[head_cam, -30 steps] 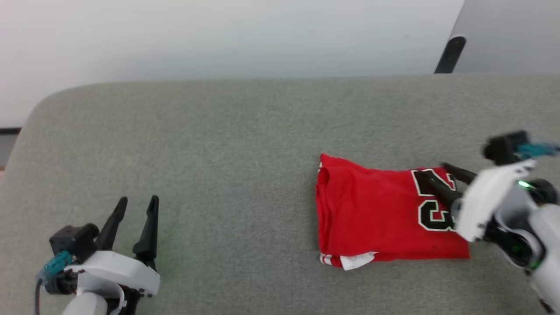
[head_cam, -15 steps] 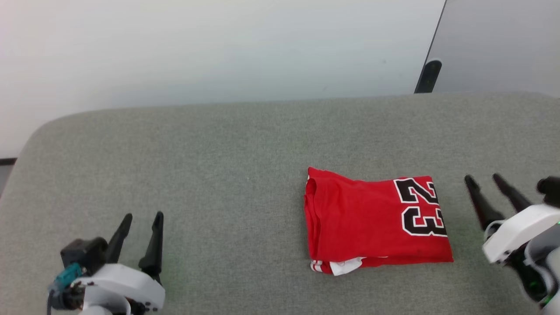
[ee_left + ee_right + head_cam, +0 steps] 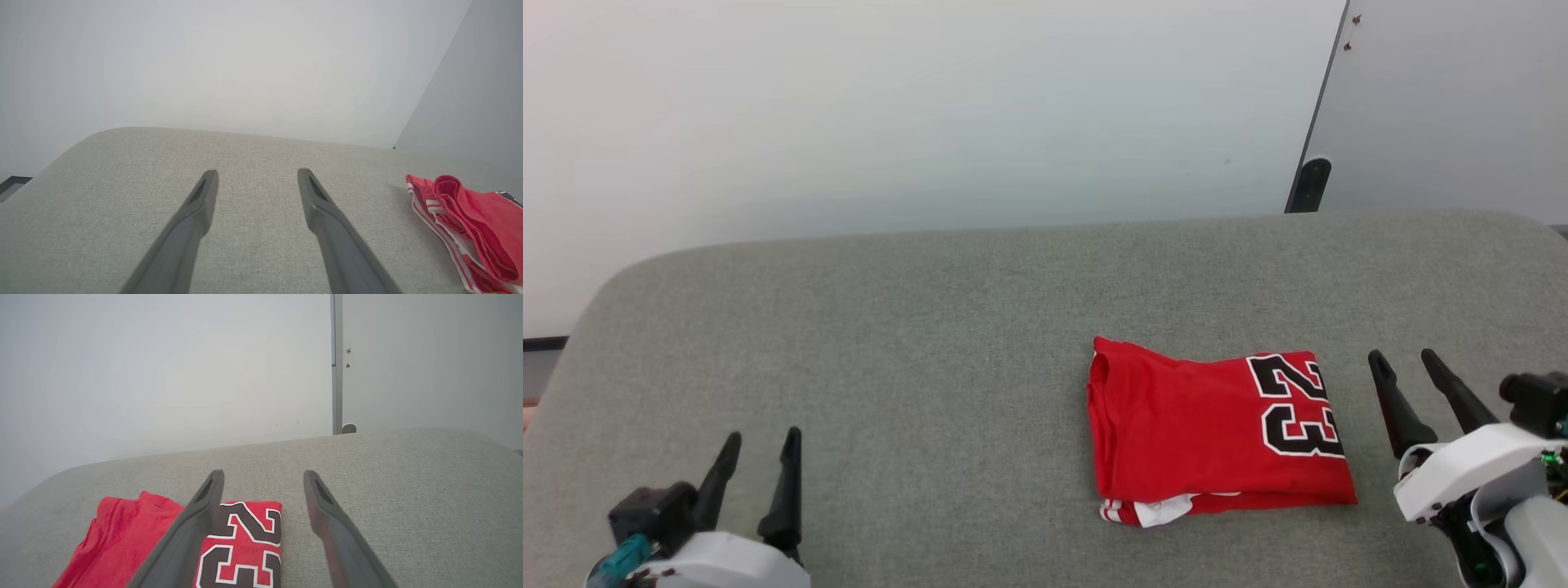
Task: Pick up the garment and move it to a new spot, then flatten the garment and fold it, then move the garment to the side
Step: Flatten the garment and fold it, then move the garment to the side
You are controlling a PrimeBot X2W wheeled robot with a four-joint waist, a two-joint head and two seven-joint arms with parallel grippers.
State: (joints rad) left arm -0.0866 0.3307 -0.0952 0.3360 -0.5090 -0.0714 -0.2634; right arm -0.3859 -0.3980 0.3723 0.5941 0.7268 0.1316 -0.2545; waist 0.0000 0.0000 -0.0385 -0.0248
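The red garment (image 3: 1217, 429) lies folded into a neat rectangle on the grey cushioned surface (image 3: 931, 327), right of centre, its black number on the right end and a strip of white and striped trim at the lower left corner. My right gripper (image 3: 1405, 358) hovers open just right of the garment, apart from it. In the right wrist view the garment (image 3: 245, 539) lies below and left of the fingers (image 3: 322, 506). My left gripper (image 3: 761, 438) stands open at the lower left, far from the cloth. The garment's folded edge (image 3: 466, 220) sits at the right of the left wrist view.
A pale wall runs behind the surface. A grey panel (image 3: 1454, 106) with a dark foot (image 3: 1308, 186) stands at the back right. The surface's rounded left corner (image 3: 596, 294) drops off to the floor.
The right gripper has moved from above the garment's right end and pulled back to the right. The head camera has tilted, so the whole scene sits lower in the picture.
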